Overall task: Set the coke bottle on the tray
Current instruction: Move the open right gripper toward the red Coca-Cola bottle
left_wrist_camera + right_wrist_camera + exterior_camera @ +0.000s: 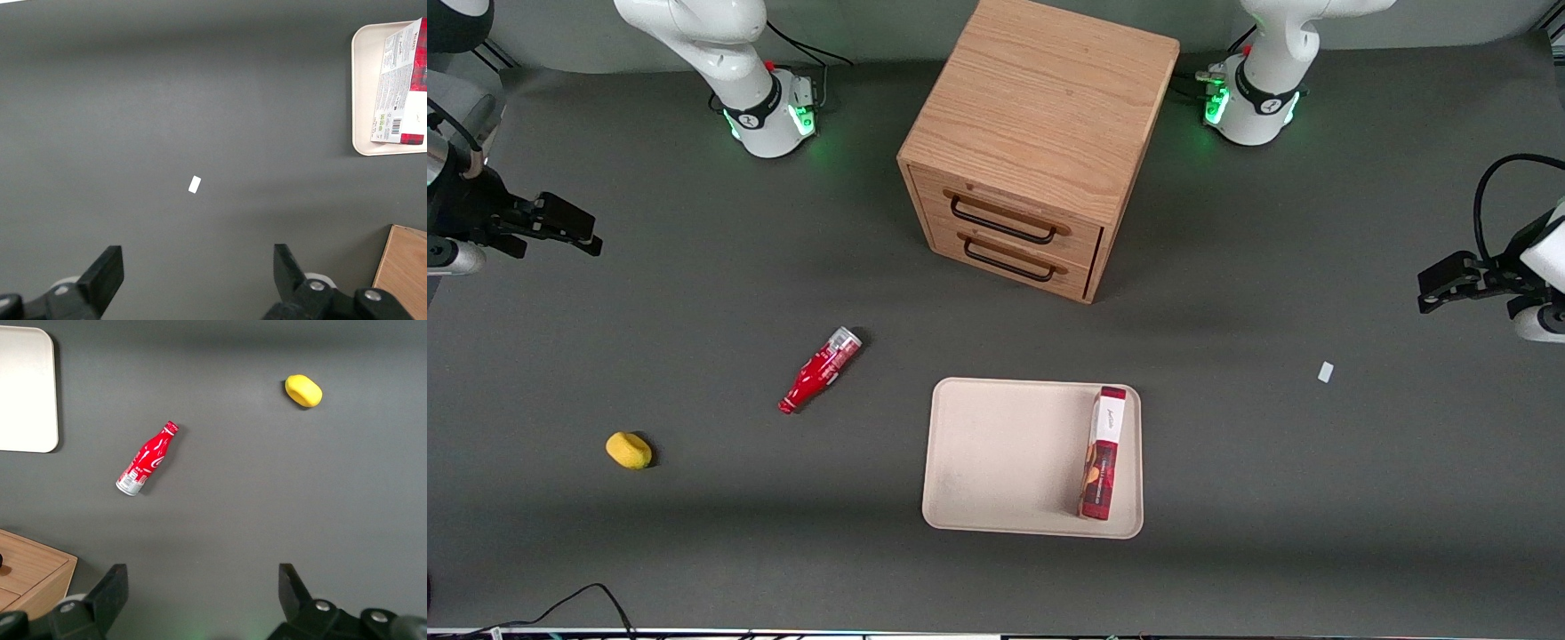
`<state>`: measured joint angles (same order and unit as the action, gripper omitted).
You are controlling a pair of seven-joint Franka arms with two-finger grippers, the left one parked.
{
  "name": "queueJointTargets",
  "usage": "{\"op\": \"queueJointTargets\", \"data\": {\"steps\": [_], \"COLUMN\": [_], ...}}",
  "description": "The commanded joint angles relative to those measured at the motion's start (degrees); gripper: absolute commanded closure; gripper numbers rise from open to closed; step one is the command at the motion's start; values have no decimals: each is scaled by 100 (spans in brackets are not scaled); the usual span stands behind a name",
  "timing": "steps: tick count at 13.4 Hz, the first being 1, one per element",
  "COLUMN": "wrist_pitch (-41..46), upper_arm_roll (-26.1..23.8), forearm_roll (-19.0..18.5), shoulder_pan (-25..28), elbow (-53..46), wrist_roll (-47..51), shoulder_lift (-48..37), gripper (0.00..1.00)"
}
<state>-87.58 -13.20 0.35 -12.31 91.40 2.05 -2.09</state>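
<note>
The coke bottle (pixel 819 371) is small and red with a silver base. It lies on its side on the dark table, beside the tray toward the working arm's end, with its cap pointing nearer the front camera. It also shows in the right wrist view (pixel 148 458). The beige tray (pixel 1005 453) lies flat in front of the cabinet, nearer the camera; its corner shows in the right wrist view (pixel 23 387). My right gripper (pixel 591 233) hangs open and empty high above the table at the working arm's end, well away from the bottle; its fingers (pixel 110 590) stand wide apart.
A red-and-white box (pixel 1104 453) lies in the tray along its edge toward the parked arm. A wooden two-drawer cabinet (pixel 1040 133) stands mid-table, drawers shut. A yellow lump (pixel 629 450) lies near the bottle, nearer the camera. A small white scrap (pixel 1326 372) lies toward the parked arm's end.
</note>
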Motion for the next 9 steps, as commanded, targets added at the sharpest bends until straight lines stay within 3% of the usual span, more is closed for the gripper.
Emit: {"op": "queueJointTargets", "data": {"steps": [1,6,9], "wrist_pitch": [83,-48,-741], "upper_arm_roll": [2,-533,-1033], "forearm_roll": [-26,-44,-17], "shoulder_pan": [44,71,97], "elbow": [-53,0,289], "wrist_roll": [286,1242,3111], "shoulder_lift": [-28,217,647], "gripper": [0,0,0]}}
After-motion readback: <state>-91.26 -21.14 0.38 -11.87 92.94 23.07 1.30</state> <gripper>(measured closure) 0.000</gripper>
